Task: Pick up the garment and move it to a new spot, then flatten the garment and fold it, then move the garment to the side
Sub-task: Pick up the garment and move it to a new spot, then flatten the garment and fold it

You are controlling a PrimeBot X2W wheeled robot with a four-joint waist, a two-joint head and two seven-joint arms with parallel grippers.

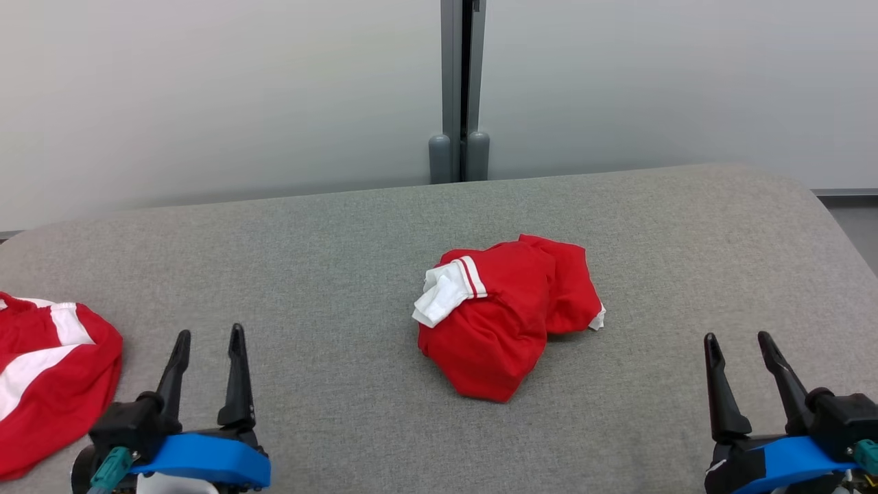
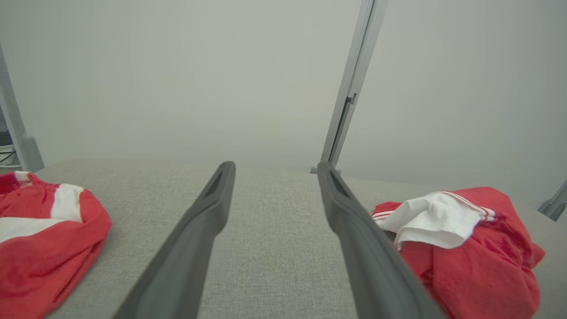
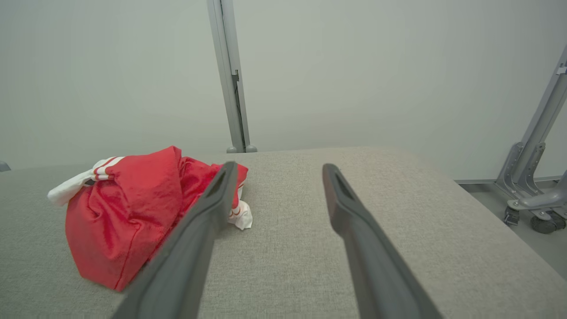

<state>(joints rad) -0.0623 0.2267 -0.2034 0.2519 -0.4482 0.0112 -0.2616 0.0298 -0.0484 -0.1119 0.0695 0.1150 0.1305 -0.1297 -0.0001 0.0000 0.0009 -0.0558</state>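
the garment (image 1: 507, 315) lies crumpled on the table (image 1: 309, 240), at 12 o'clock from the robot. the left gripper (image 1: 210, 331) and the right gripper (image 1: 737, 336) stand fully spread and hold nothing. the garment looks light, soft and limp, perhaps a little slippery. i would pinch the white cuff (image 1: 446, 295) at its 10 o'clock side. another red cloth (image 1: 48, 370) lies at 9 o'clock.

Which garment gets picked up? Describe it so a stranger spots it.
Start at the grey fabric table, in front of the grey post. The crumpled red garment lies near the table's middle. Unlike the other red garment at the left edge, it has a white fold with thin red stripes bunched on top.
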